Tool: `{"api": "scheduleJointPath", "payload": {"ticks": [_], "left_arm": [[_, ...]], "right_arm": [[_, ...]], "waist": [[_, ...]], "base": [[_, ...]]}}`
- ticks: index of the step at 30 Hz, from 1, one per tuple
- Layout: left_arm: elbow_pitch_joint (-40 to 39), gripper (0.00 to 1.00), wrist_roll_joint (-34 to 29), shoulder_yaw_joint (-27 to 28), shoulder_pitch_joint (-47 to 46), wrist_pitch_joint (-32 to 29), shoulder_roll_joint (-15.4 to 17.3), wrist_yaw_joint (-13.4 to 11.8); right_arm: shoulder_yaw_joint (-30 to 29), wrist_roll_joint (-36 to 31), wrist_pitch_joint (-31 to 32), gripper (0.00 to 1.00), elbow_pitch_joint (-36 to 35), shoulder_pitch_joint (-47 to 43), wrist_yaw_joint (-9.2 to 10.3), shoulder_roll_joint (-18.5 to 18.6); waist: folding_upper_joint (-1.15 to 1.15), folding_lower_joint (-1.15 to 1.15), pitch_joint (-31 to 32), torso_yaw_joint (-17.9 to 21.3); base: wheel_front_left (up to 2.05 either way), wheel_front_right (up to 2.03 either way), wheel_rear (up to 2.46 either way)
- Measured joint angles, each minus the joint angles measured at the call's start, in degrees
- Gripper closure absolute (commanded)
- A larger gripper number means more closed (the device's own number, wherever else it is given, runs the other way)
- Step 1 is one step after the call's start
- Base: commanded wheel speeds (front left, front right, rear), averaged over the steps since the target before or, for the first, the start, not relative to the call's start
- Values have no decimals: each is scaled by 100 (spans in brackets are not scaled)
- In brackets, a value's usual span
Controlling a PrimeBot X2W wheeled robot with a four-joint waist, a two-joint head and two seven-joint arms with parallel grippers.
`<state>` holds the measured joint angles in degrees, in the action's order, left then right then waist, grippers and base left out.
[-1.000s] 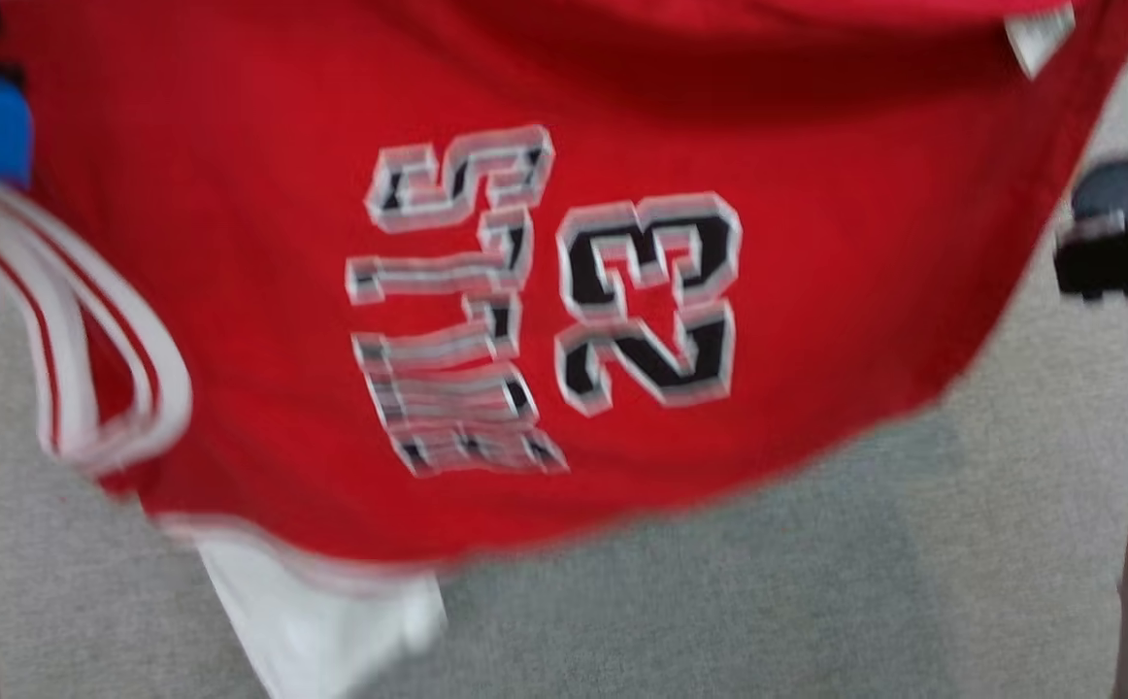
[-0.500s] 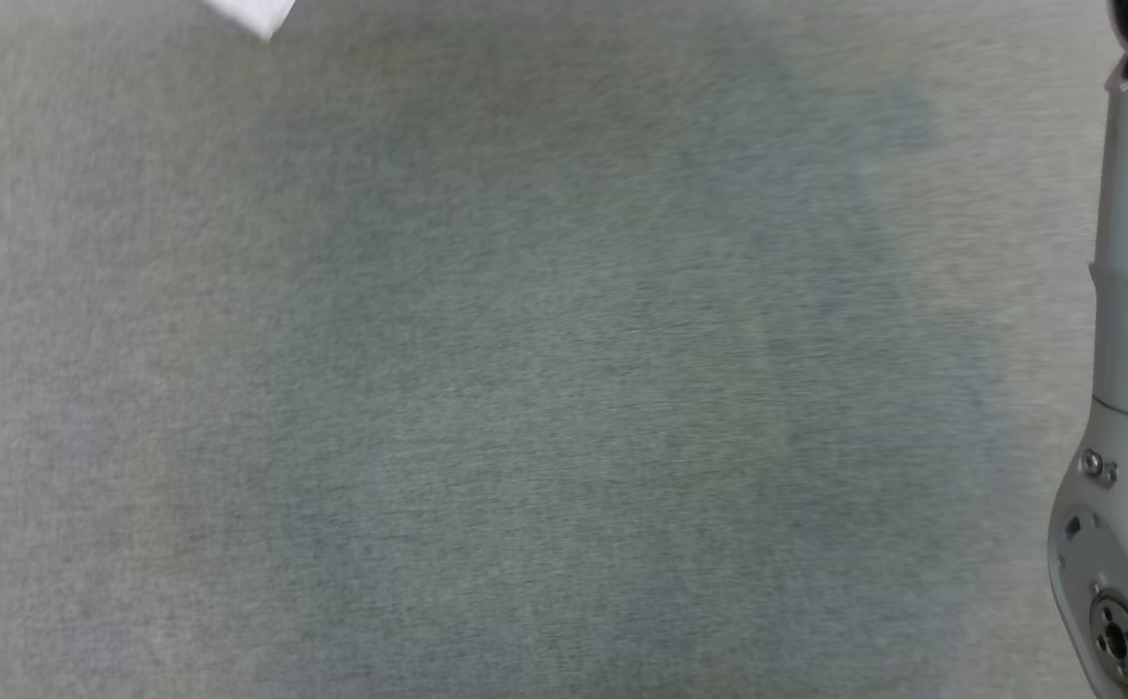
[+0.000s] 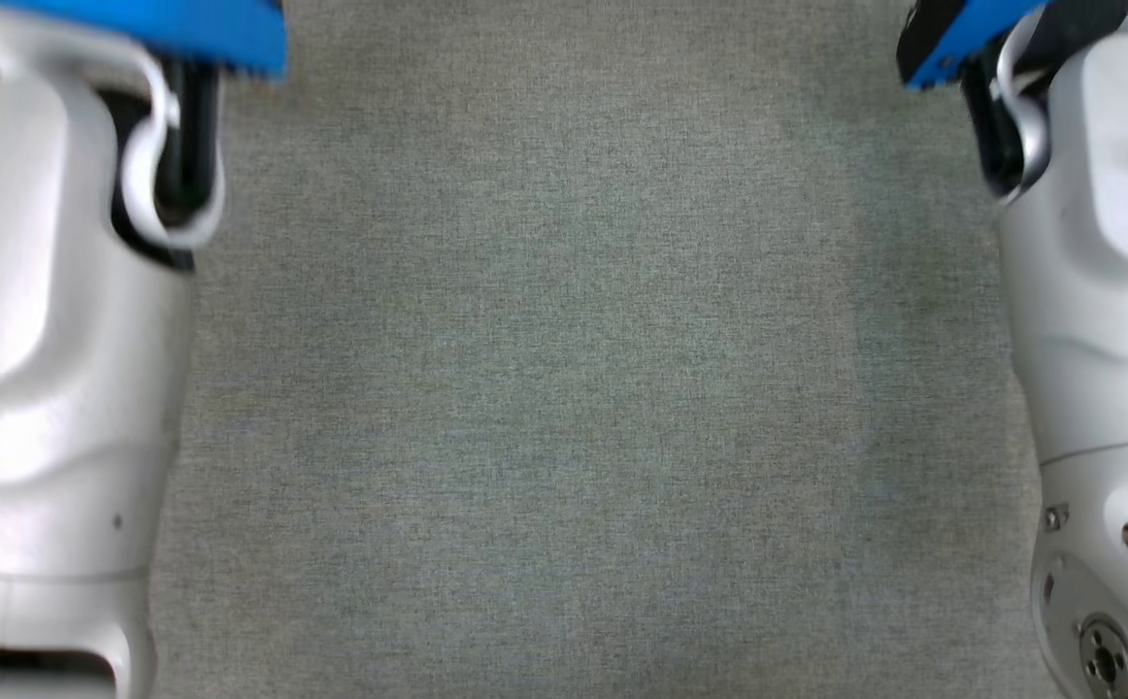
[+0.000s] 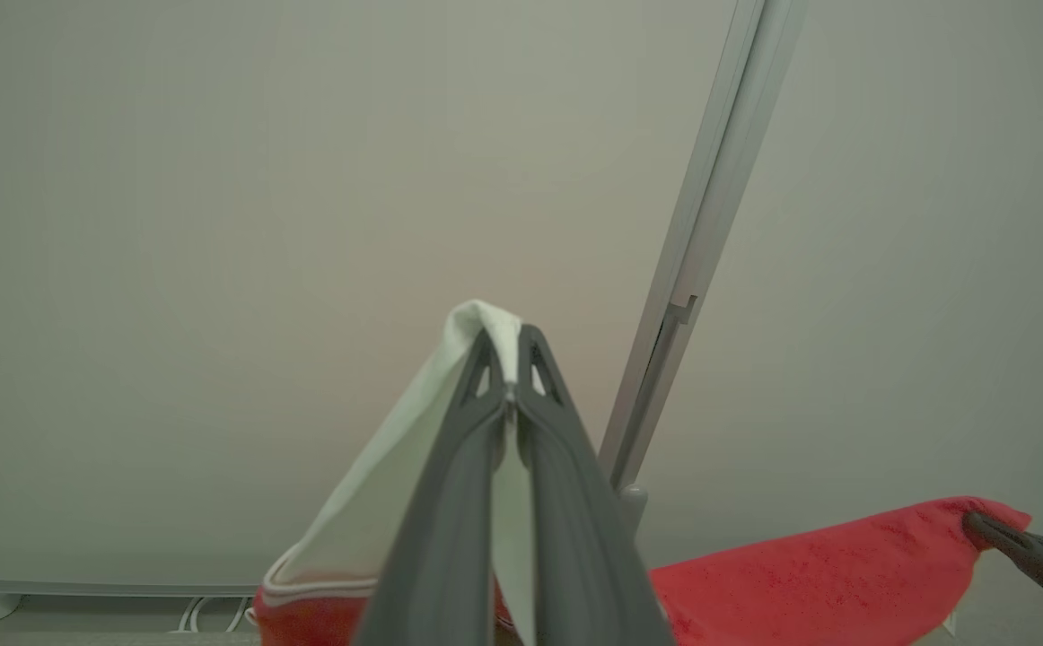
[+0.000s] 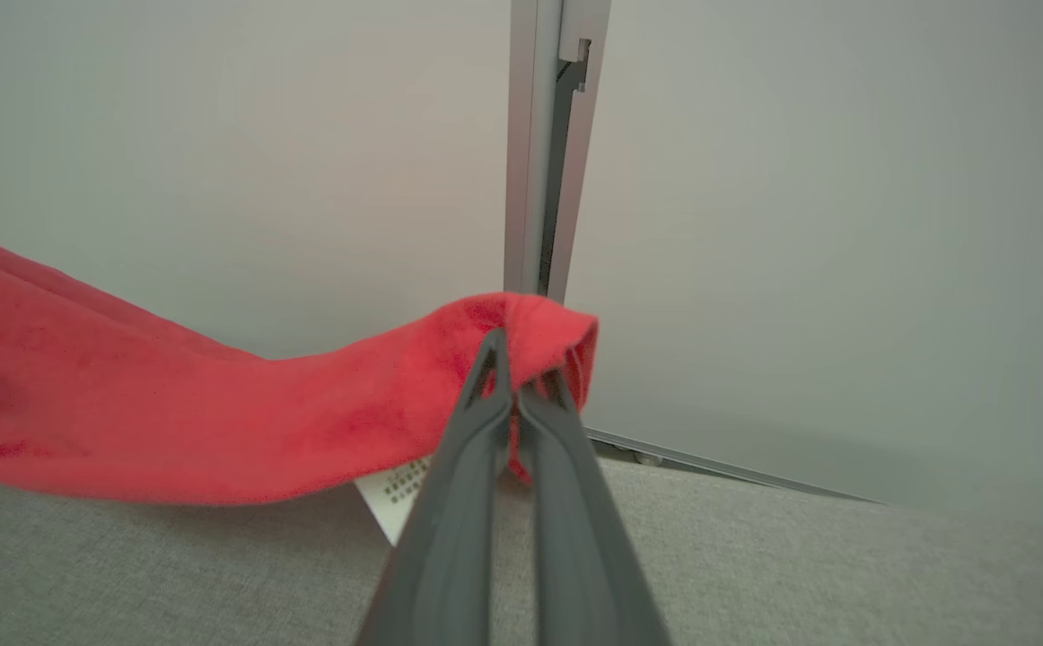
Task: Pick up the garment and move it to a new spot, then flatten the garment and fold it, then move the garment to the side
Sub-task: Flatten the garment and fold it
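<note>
The garment (image 5: 171,404) is a red jersey with a white trimmed part (image 4: 387,502), lifted off the grey surface and stretched between my two grippers. My left gripper (image 4: 508,339) is shut on the white corner. My right gripper (image 5: 512,359) is shut on a bunched red corner, and a white label (image 5: 393,492) hangs below it. In the left wrist view the red cloth (image 4: 809,565) runs right to the right gripper's fingers (image 4: 1038,563). In the head view my pale left forearm (image 3: 49,369) and right forearm (image 3: 1098,320) stand at the two sides.
Grey woven surface (image 3: 574,388) lies between the forearms and under the hanging cloth (image 5: 755,556). Beyond it rises a pale wall with a vertical metal rail (image 5: 544,144), also in the left wrist view (image 4: 701,233). White cables (image 4: 207,615) run along the wall's foot.
The head camera has swung: the red garment that filled its view a second ago has passed out of the picture, and both forearms have come in at the sides. Both grips hold.
</note>
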<state>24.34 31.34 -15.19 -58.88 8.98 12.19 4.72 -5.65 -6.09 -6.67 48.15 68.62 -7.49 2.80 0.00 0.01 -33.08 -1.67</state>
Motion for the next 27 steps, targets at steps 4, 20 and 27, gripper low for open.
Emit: {"api": "scheduleJointPath", "payload": {"ticks": [4, 20, 27], "left_arm": [[-126, 100, 208, 97, 665, 272, -32, 55], [-2192, 100, 754, 274, 4287, 299, 112, 32], [-3397, 100, 875, 175, 5892, -110, 315, -314]], "right_arm": [[-7, 154, -409, 100, 216, -292, 0, 1], [116, 1218, -789, 100, -1382, -3336, 0, 1], [66, 1499, -34, 100, -3267, -5264, 0, -1]], "waist": [[0, 0, 93, 20], [0, -2, 1238, -30], [0, -3, 1899, -110]], "base": [[0, 0, 0], [0, 0, 0], [0, 0, 0]]}}
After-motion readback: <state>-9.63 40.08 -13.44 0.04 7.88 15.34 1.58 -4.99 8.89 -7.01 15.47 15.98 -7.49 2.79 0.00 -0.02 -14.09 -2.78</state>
